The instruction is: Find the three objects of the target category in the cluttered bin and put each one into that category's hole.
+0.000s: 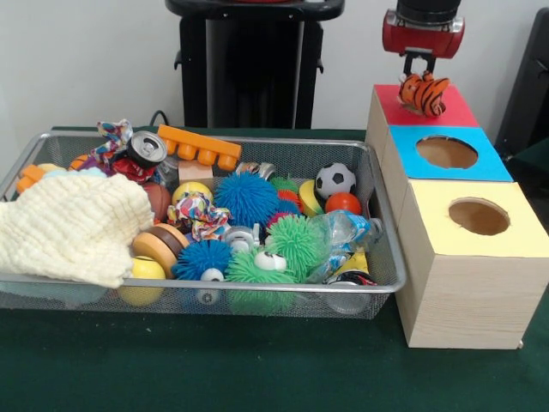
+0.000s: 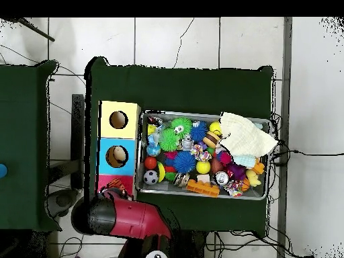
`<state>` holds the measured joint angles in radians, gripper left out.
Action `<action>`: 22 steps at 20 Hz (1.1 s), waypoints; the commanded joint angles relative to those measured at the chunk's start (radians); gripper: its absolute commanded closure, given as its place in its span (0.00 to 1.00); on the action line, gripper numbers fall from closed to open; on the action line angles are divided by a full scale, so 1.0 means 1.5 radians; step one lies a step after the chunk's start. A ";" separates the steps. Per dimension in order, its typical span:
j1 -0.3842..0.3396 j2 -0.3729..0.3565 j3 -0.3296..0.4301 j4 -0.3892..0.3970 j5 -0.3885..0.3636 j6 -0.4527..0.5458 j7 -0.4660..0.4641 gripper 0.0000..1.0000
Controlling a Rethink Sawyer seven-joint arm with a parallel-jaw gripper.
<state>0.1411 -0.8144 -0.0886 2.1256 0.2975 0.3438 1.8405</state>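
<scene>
You've got the fingers point(image 1: 420, 70) clamped on the tiger toy point(image 1: 424, 93) over the red box top point(image 1: 429, 110); three boxes beside the cluttered bin point(image 1: 388, 257); two open holes showing.

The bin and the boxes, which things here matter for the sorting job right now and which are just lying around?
In play:
- hand, over the red box
- orange striped toy, in the hand
- wire bin
- blue box, yellow box

Lying about in the bin:
- cream cloth
- soccer ball
- orange block
- green spiky ball
</scene>
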 commanded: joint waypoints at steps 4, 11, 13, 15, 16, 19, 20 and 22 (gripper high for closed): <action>-0.017 0.066 0.042 0.040 0.031 -0.092 0.159 1.00; -0.019 0.071 0.048 0.034 0.038 -0.089 0.156 1.00; -0.019 0.067 0.048 0.036 0.039 -0.087 0.157 1.00; -0.017 0.060 0.049 0.038 0.041 -0.081 0.158 1.00; -0.015 0.057 0.048 0.037 0.042 -0.075 0.159 1.00; -0.013 0.049 0.051 0.038 0.050 -0.068 0.164 1.00; -0.011 0.045 0.049 0.037 0.052 -0.062 0.165 1.00; -0.012 0.038 0.052 0.041 0.055 -0.057 0.164 1.00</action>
<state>0.1409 -0.7951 -0.0860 2.1519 0.3138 0.2853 1.8405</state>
